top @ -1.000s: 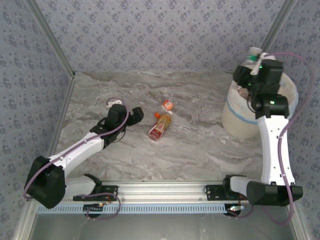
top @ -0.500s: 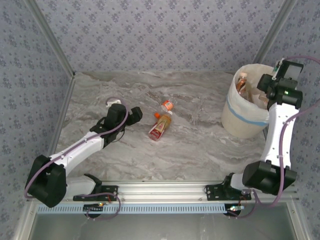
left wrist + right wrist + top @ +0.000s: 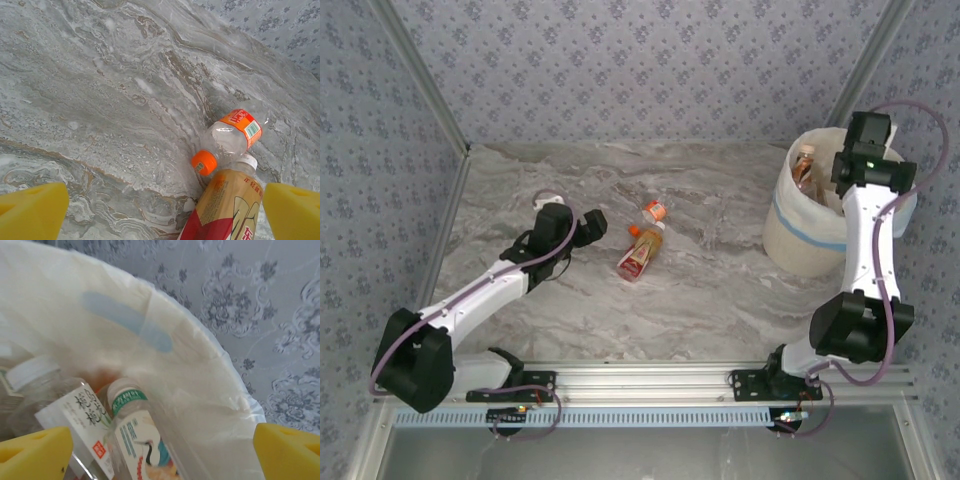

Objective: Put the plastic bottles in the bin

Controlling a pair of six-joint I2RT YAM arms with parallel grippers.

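While the right tool (image 3: pixel 160 452) hangs spread over the bin (image 3: pixel 798 238), several bottles (image 3: pixel 127 425) lie inside it.
On the desk (image 3: pixel 720 290), an orange-capped bottle (image 3: pixel 229 137) and a tan-labelled bottle (image 3: pixel 226 202) touch, just ahead of the left tool (image 3: pixel 162 215), also spread.

The marbled table (image 3: pixel 720 290) bears an orange-capped bottle (image 3: pixel 655 211) beside a tea-coloured bottle (image 3: pixel 639 253), and the bin (image 3: pixel 800 240) far right.

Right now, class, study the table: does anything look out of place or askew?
A clear orange-capped bottle and a tea-coloured bottle lie on their sides in the middle of the table, outside the bin.
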